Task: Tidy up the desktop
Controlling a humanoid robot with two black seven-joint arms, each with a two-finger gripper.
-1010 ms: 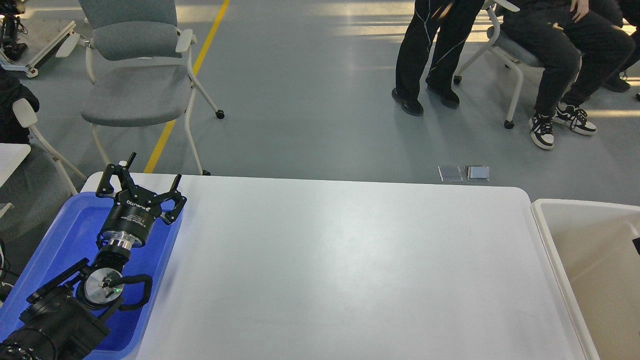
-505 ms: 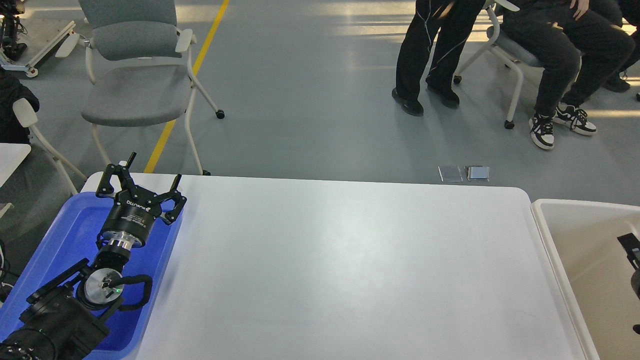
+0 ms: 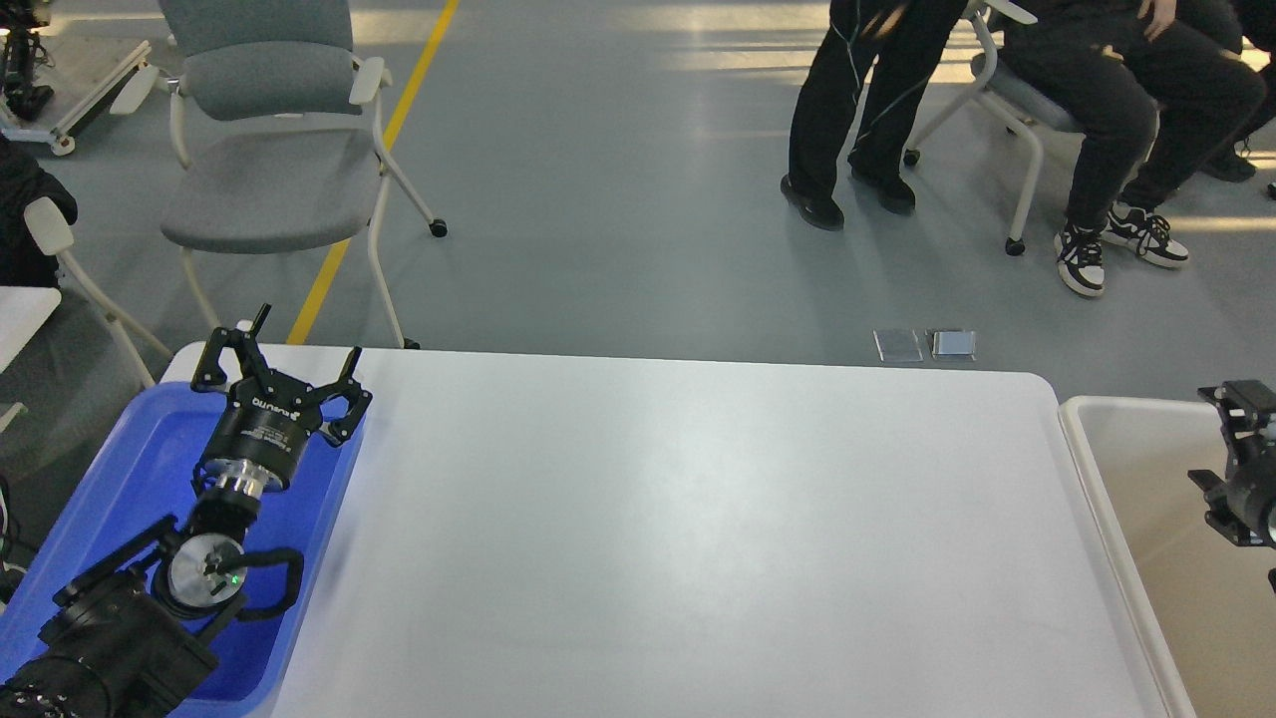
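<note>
Grey floor stretches behind our desk, a smooth white top with rounded corners filling the middle of the view. Our left pincer hangs spread and holding nothing over the blue tray at the desk's left end. Our right pincer shows partly above the cream bin; we cannot tell its state. Lettering on the left pincer is too small to read.

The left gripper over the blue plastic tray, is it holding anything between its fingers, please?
No, the left gripper hovers over the blue plastic tray with its fingers spread apart and nothing between them.
</note>
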